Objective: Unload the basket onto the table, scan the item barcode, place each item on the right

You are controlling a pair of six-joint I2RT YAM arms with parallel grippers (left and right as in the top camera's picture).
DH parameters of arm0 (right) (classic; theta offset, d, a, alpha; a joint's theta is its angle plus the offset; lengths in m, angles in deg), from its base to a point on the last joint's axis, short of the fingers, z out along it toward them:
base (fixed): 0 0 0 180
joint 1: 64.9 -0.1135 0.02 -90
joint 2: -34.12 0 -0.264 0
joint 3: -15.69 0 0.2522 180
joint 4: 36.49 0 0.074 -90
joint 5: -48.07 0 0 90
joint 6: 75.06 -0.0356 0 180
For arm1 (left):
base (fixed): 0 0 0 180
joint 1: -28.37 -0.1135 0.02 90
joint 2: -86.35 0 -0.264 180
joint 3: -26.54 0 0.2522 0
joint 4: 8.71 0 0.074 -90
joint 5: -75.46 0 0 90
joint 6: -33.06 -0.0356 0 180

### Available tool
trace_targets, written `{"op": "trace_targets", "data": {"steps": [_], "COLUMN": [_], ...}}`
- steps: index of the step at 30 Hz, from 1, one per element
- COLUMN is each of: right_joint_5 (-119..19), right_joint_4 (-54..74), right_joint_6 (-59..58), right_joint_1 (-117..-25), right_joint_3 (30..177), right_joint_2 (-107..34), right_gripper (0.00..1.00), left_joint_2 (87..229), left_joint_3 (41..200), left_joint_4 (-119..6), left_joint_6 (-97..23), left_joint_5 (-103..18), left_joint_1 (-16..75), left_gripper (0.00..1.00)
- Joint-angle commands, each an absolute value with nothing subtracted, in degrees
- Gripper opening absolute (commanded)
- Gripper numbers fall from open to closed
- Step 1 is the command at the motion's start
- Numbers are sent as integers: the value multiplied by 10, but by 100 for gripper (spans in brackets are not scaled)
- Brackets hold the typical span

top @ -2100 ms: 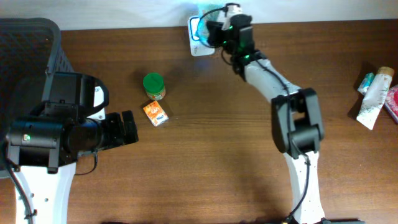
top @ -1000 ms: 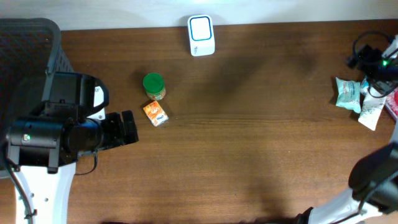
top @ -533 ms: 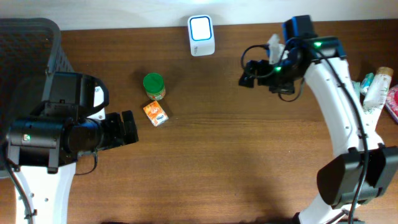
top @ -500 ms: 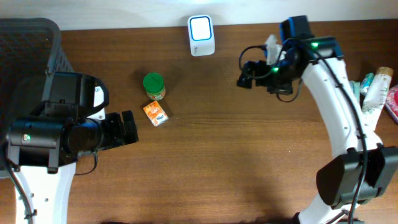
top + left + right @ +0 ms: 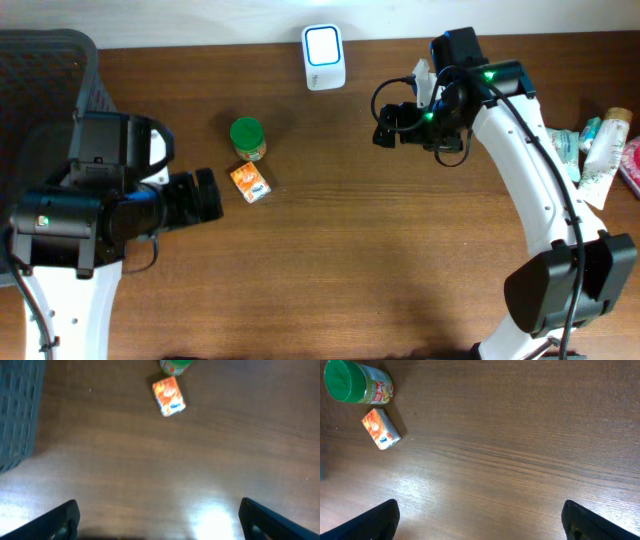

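Brown wooden table under both arms, with a pale strip of wall along the far edge.

Different from a second ago: right arm no longer far over at the packets on the right side, now swung in over the table. Also a little more to the left than half a second back. On that arm, right jaws wide apart, holding nothing, up over bare wood, near the white scanner and well apart from the box.

Left arm in nearly the same spot, turned only a tiny bit. On it, left jaws wide apart too, holding nothing, near the small orange box but not touching it. Dark grey basket behind that arm, at the left end of the table.

Same places as before for box, jar and scanner.

Now the box: small and orange, with a white and blue patch near one end. Flat on the wood, lying at a slant, left of the middle of the table. Just behind it, the green-lidded jar, with an orange and white label. Too small to tell where the barcode sits.
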State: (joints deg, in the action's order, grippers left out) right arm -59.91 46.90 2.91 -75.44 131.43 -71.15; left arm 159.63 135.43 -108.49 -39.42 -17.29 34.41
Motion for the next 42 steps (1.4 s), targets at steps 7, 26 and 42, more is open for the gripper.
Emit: {"op": "trace_targets", "data": {"steps": [7,26,42], "right_joint_5": [-592,-592,-592], "right_joint_4": [467,467,467], "right_joint_6": [26,26,26], "right_joint_1": [-758,-758,-758], "right_joint_3": [1311,1311,1311], "right_joint_2": [-716,-716,-716], "right_gripper": [99,99,99], "left_joint_2": [1637,2046,2123], "left_joint_3": [1356,1356,1357], "left_joint_4": [-926,-839,-798], "left_joint_6": [-399,-159,-153], "left_joint_5": [-333,-8,28], "left_joint_1": [344,512,512], "left_gripper": [99,77,59]}}
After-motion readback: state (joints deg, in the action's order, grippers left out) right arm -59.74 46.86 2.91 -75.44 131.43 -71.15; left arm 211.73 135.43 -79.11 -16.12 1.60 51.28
